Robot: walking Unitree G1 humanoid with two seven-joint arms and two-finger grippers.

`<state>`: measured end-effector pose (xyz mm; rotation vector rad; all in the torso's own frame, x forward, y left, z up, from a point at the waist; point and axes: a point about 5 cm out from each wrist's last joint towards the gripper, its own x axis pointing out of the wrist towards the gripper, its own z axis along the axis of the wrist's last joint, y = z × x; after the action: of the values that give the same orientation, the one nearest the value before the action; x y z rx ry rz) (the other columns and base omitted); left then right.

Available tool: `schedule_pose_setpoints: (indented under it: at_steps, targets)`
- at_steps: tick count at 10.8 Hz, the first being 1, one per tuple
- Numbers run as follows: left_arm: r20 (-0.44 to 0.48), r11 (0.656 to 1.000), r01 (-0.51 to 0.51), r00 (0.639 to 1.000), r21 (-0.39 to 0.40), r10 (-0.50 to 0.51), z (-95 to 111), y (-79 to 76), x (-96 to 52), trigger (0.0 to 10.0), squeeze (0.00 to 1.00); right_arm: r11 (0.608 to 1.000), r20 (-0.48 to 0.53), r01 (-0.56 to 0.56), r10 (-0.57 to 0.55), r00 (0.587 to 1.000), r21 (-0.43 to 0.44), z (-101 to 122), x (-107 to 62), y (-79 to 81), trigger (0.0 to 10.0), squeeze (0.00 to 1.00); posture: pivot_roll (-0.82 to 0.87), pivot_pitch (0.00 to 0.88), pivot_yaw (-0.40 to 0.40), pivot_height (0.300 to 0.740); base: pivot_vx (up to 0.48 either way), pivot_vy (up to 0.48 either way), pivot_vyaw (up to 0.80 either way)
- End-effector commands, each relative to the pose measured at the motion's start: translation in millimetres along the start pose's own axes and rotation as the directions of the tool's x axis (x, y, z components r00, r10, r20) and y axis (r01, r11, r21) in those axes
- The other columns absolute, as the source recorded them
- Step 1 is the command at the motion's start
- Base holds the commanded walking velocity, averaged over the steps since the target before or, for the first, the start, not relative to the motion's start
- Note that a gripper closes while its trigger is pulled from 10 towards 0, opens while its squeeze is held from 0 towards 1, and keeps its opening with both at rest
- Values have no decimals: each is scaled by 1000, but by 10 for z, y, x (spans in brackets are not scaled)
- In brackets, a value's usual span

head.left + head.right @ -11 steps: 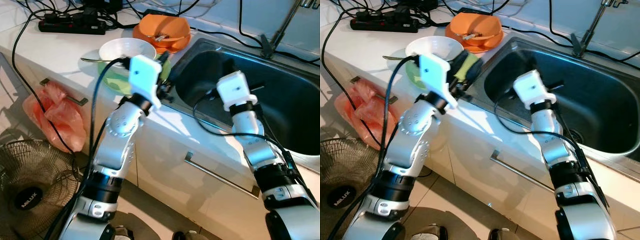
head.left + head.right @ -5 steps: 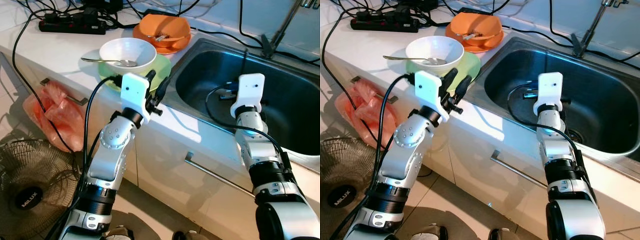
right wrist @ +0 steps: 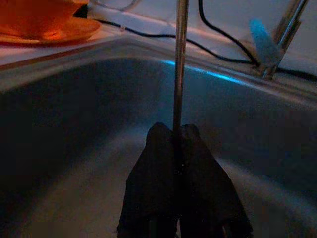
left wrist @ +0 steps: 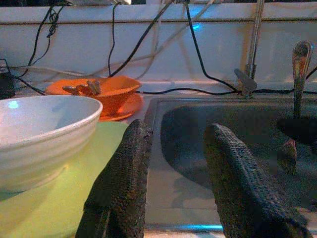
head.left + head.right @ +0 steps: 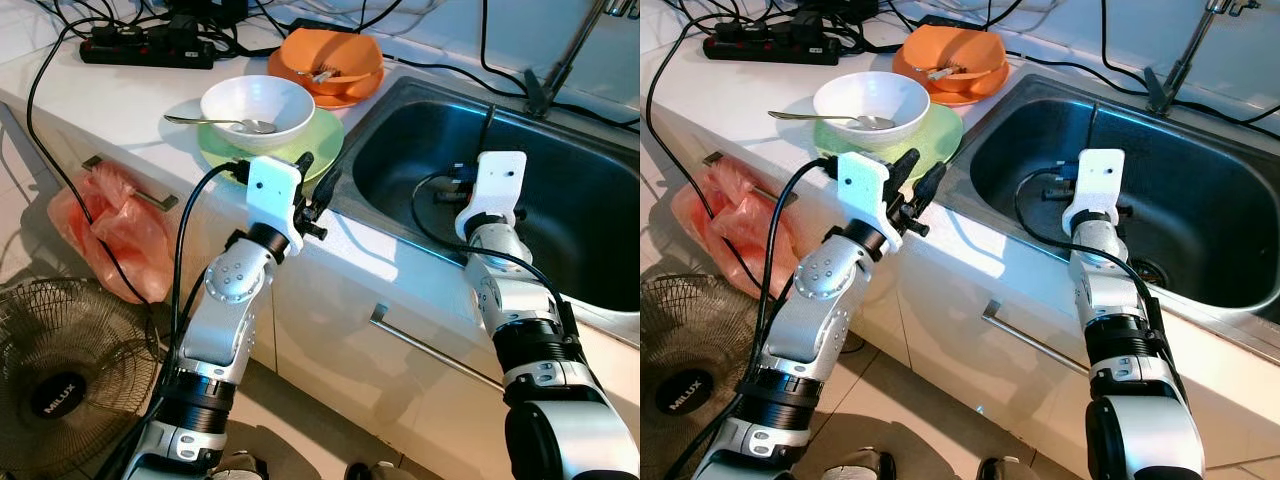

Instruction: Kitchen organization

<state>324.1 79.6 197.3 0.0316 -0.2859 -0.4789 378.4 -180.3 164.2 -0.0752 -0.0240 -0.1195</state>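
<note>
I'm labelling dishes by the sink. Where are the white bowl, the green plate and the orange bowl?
white bowl [image 5: 258, 100], left eye view, inner wall.
green plate [image 5: 322, 133], left eye view, bare rim.
orange bowl [image 5: 325, 50], left eye view, inner wall.

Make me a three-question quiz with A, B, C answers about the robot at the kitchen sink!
1. Where is the white bowl?
A. in the sink
B. on the green plate
C. on the floor

2. What colour is the bowl behind it?
A. orange
B. blue
C. black

3. What is the right tool doing?
A. hanging open
B. shut on a thin metal utensil handle
C. holding a cup

Answers:
1 B: the white bowl rests on the green plate on the counter.
2 A: it is orange.
3 B: in the right wrist view the fingers pinch a thin metal utensil handle over the sink.
</note>
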Motion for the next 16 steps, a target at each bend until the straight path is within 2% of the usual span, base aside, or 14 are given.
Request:
schedule_pose_setpoints:
  at_steps: [1, 2, 3, 7, 9, 11, 12, 14, 16]
  targets:
    - [-29, 1000, 1, 1000, -9, -1, -59, -29, -12, 10000, 0, 1000, -15, 5, -5, 1000, 12, -9, 7, -13, 10000, 0, 68, 102, -42, 740, 0, 0, 0]
    - [-34, 1000, 0, 999, -8, 0, -71, -29, -15, 10000, 0, 1000, -21, -6, 6, 1000, 16, -17, 1, 7, 10000, 549, 68, 102, -42, 740, 0, 0, 0]
    - [-37, 1000, -4, 999, -4, 4, -79, -28, -15, 10000, 0, 1000, -24, -12, 12, 1000, 21, -21, -5, 23, 10000, 1000, 67, 103, -44, 740, 0, 0, 0]
    - [-33, 996, -85, 996, 36, 86, -89, 67, -36, 10000, 0, 1000, -24, -9, 9, 1000, 22, -22, -7, 15, 10000, 1000, 66, 95, -44, 740, 0, 0, 0]
    - [25, 978, -168, 986, 126, 167, -20, 157, -55, 10000, 0, 999, 21, -26, 25, 999, 24, 38, -7, 47, 10000, 0, 67, 88, -42, 740, 0, 0, 0]
    - [133, 928, -273, 960, 255, 245, 116, 261, -116, 10000, 0, 999, 55, -41, 40, 998, 24, 86, -8, 77, 10000, 0, 67, 85, -42, 740, 0, 0, 0]
    - [174, 910, -306, 948, 278, 266, 189, 297, -137, 10000, 0, 999, 57, -43, 42, 997, 20, 81, -11, 83, 10000, 0, 75, 83, -45, 740, 0, 0, 0]
    - [261, 879, -390, 910, 273, 323, 430, 476, -190, 10000, 0, 999, 64, -47, 46, 997, 19, 72, -18, 100, 10000, 0, 84, 92, -50, 740, 0, 0, 0]
    - [243, 871, -423, 898, 251, 367, 483, 748, -310, 10000, 0, 999, 75, -47, 45, 996, 18, 69, -30, 106, 10000, 0, 87, 102, -52, 740, 0, 0, 0]
